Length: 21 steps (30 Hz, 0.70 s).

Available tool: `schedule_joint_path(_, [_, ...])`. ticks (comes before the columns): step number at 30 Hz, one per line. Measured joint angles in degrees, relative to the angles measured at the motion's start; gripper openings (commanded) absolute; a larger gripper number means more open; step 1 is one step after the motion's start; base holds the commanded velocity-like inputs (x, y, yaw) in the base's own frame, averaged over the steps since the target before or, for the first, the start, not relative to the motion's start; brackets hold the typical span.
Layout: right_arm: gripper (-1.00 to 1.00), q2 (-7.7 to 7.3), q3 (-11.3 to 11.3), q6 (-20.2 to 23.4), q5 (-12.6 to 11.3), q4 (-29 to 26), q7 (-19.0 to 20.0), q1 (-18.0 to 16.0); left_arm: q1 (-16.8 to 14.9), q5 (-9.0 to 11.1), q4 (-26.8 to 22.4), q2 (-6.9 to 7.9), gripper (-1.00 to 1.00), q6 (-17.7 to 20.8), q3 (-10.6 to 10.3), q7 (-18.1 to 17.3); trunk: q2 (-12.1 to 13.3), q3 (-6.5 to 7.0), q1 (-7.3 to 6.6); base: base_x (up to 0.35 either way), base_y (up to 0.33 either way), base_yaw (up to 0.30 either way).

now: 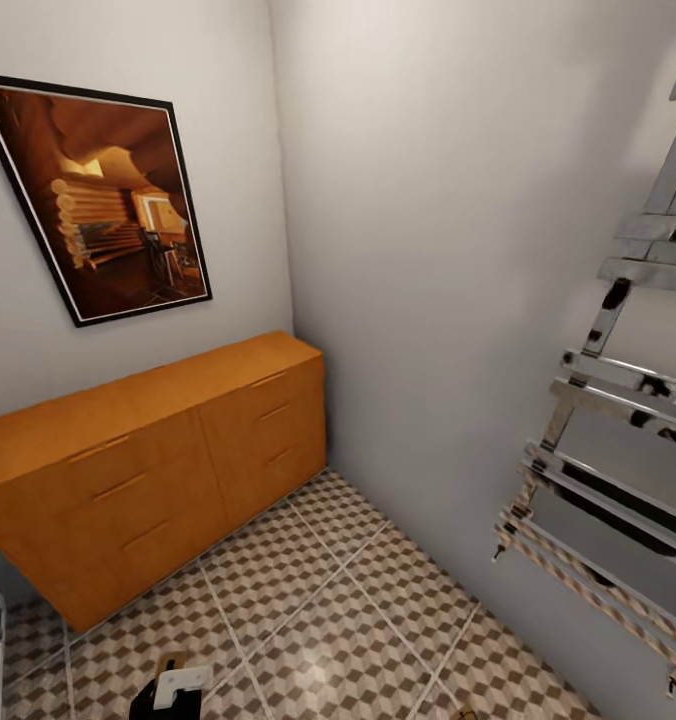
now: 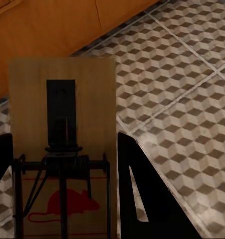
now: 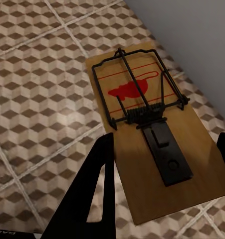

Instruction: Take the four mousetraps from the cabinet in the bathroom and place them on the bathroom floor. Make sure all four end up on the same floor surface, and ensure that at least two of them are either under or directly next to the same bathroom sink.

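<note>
My left gripper [image 2: 62,137] is shut on a mousetrap [image 2: 62,99], a flat wooden board with a black wire spring and a red mouse print, held between both black fingers above the bathroom floor [image 2: 182,74]. My right gripper [image 3: 167,137] is open above a second mousetrap [image 3: 137,199] of the same kind, on tiles close to a grey wall [image 3: 192,25]. The orange-brown cabinet [image 1: 148,460] stands against the left wall with all its drawers closed. In the head view the left gripper [image 1: 173,690] sits at the bottom edge. The bathroom sink is out of view.
A chrome towel rack [image 1: 618,440] juts from the right wall at about the cabinet's height. A framed picture [image 1: 98,200] hangs above the cabinet. Patterned floor tiles [image 1: 358,600] run between the cabinet and the right wall into a narrow corner.
</note>
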Motion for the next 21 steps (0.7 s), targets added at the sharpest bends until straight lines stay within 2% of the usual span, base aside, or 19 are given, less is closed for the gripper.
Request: schedule_joint_path(21, [-1.00, 0.04, -0.02, 0.01, 0.00, 0.03, 0.00, 0.00, 0.00, -0.03, 0.01, -0.01, -1.00, -0.02, 0.03, 0.01, -0.01, 0.00, -0.03, -0.021, -0.018, 0.251])
